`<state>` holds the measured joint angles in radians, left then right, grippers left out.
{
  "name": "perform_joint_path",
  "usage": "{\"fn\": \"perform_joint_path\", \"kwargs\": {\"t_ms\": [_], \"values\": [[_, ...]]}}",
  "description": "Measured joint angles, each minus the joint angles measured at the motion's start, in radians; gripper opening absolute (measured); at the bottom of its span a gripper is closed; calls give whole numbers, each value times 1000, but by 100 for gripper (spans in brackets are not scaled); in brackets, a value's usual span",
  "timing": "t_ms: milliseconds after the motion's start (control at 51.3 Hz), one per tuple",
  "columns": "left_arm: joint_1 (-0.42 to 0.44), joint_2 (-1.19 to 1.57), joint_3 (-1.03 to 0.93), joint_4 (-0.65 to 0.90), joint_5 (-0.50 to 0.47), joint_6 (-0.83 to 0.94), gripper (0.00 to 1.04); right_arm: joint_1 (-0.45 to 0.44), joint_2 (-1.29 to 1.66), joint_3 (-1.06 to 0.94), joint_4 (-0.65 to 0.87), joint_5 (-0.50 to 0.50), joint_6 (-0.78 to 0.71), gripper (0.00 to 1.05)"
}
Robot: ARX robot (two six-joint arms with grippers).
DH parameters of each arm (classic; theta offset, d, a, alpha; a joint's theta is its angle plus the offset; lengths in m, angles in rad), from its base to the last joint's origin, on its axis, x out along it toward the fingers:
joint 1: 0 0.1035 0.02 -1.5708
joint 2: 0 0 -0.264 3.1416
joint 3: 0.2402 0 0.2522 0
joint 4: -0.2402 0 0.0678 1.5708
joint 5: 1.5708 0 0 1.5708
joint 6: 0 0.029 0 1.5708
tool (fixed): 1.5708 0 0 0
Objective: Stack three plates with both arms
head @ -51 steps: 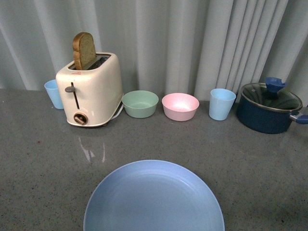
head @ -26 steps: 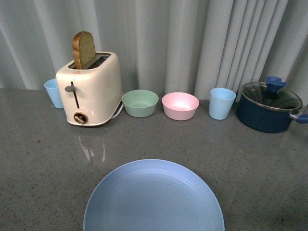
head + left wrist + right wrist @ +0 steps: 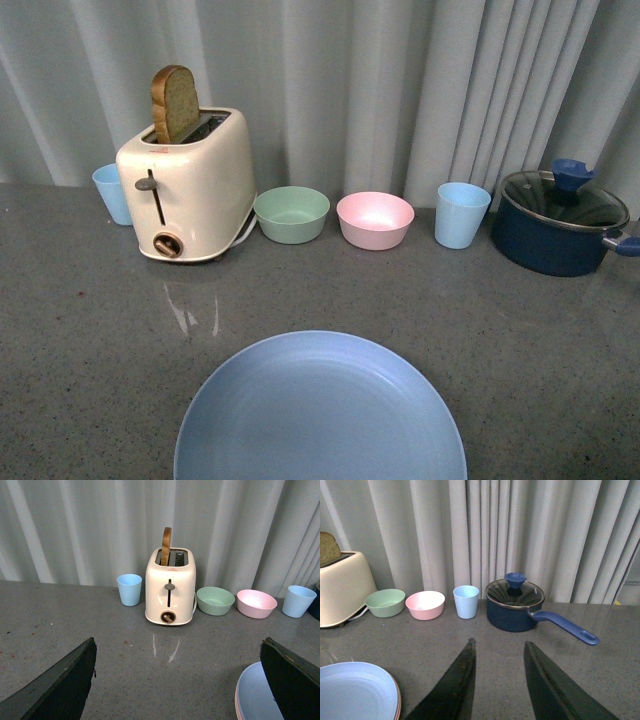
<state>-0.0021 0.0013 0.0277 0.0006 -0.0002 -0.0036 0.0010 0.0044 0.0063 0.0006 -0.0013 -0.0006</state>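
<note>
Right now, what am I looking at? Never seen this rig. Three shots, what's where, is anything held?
A two-armed robot at a grey counter. The front view comes from its body; neither arm shows there. The other two come from cameras on each wrist, so the dark wedges are the left gripper and right gripper, both open and empty. Nearest sits a blue plate; the right wrist view shows a pink rim under it, so it tops a stack. Behind: toaster with bread, two blue cups, green bowl, pink bowl, lidded pot.
</note>
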Motion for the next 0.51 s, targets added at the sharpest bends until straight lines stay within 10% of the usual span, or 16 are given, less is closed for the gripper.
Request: {"fn": "perform_joint_path", "kwargs": {"t_ms": [312,507], "values": [[0,0,0,0,0,0,98,0,0,0,0,0,0,97],[0,0,0,0,0,0,98,0,0,0,0,0,0,97]]}}
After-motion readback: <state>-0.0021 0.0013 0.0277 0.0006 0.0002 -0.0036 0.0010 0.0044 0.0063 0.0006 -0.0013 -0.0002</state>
